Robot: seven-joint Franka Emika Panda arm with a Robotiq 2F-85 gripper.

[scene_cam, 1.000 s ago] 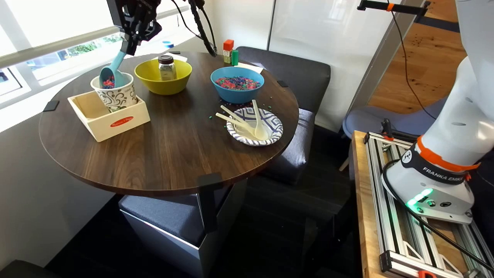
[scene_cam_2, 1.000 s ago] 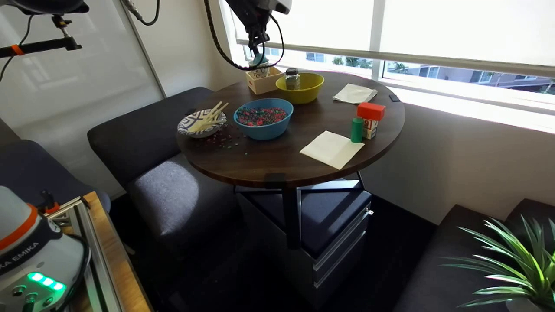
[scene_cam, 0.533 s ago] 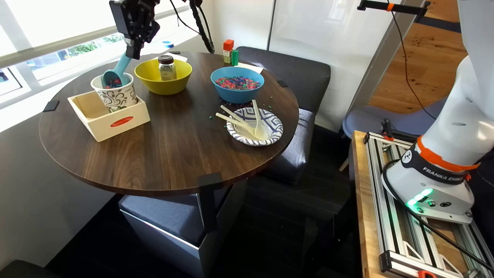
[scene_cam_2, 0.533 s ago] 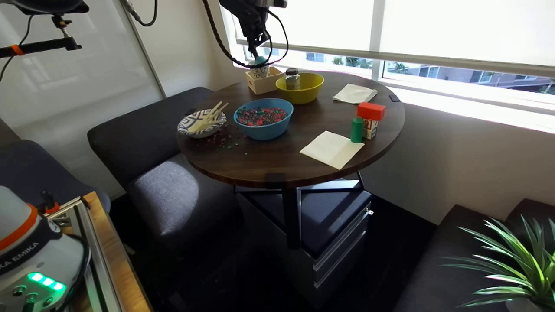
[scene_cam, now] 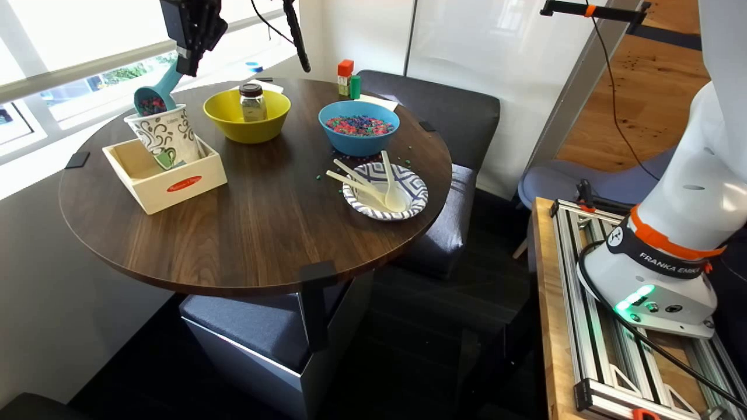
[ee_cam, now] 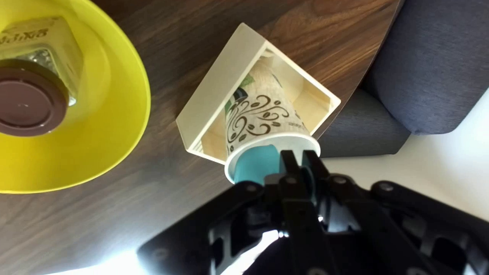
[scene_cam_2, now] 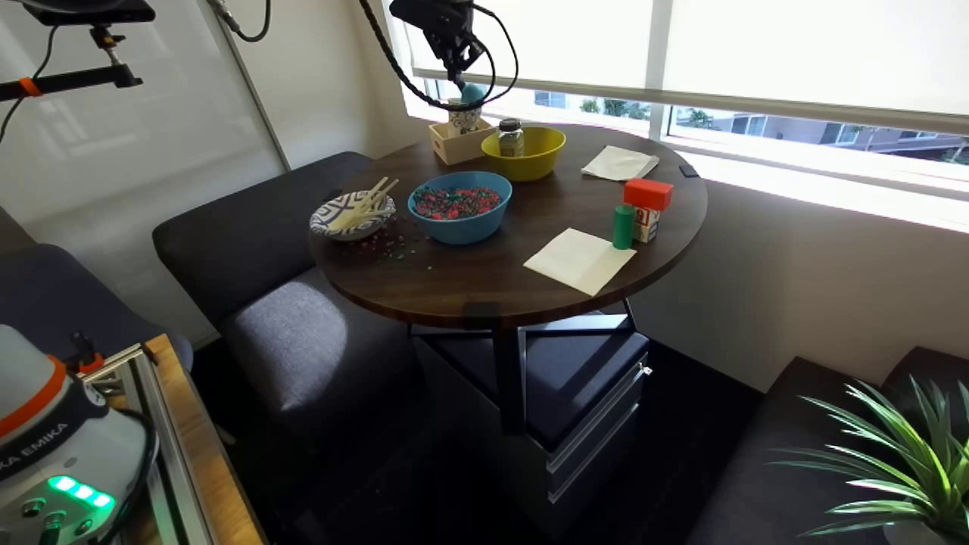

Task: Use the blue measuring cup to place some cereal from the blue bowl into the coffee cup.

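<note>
Some cereal (scene_cam: 152, 105) — in measuring cup (scene_cam: 166, 87) | in an exterior view only

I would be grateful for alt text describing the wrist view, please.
The gripper holds the blue measuring cup at the mouth of the patterned coffee cup, whose lower part is inside a wooden box. At picture left, a yellow bowl holds a brown-lidded jar.

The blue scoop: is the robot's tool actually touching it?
Touching. An exterior view shows the blue scoop held up by its handle, whose end runs straight into the tool with no gap.
</note>
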